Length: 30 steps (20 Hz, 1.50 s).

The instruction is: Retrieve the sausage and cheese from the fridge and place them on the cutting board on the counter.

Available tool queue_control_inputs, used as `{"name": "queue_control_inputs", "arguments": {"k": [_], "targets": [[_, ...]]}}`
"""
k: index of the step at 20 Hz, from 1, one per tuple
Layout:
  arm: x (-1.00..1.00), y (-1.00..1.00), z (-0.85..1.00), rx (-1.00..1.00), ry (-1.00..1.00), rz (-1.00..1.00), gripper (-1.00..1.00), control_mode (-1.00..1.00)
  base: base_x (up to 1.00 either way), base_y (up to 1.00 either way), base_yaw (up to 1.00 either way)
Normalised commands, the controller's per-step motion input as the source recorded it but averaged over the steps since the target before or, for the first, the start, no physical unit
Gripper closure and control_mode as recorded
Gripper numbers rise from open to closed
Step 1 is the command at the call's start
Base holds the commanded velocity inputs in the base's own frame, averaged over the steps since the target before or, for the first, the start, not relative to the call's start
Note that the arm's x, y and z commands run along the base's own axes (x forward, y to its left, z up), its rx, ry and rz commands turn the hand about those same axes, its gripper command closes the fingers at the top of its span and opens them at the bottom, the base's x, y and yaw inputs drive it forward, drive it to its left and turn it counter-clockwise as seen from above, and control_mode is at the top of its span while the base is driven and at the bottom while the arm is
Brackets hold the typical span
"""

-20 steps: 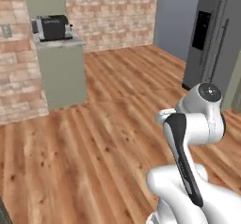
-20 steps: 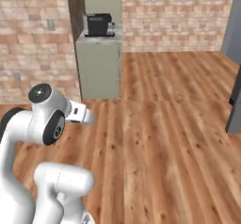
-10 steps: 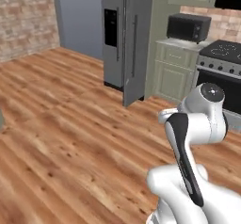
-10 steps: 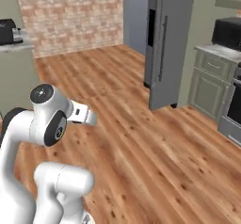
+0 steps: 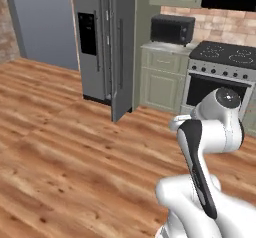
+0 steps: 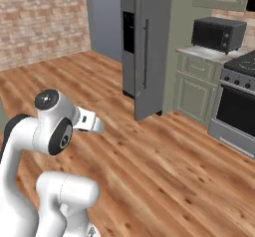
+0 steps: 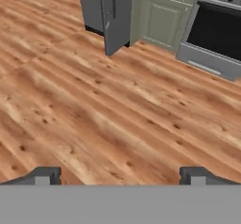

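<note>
The robot is facing the fridge point(image 5: 102, 42) with jaws spread, empty; its ajar door is well clear of the folded arm.

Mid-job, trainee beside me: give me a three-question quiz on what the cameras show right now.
1. True or false: the microwave stands on the counter between the fridge and the stove.
2. Pick one. The tool is: A) open and empty; B) shut on the sausage; C) shut on the cheese.
3. Fill in: in the hand view, the tool looks down at a floor of ___ planks.

Key: 1 true; 2 A; 3 wood.
</note>
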Motion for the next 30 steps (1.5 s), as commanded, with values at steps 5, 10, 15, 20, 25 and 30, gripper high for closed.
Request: {"name": "queue_control_inputs", "arguments": {"k": [5,10,15,20,25,30], "targets": [[0.00,0.00,0.00,0.00,0.00,0.00,-1.00,1.00,0.78,0.37,-0.28],[0.00,0.00,0.00,0.00,0.00,0.00,-1.00,1.00,0.84,0.34,-0.18],[0.00,0.00,0.00,0.00,0.00,0.00,-1.00,1.00,0.85,0.35,-0.09],[0.00,0.00,0.00,0.00,0.00,0.00,-1.00,1.00,0.84,0.36,-0.07],[0.00,0.00,0.00,0.00,0.00,0.00,-1.00,1.00,0.85,0.35,-0.07],[0.00,0.00,0.00,0.00,0.00,0.00,-1.00,1.00,0.85,0.35,-0.09]]}}
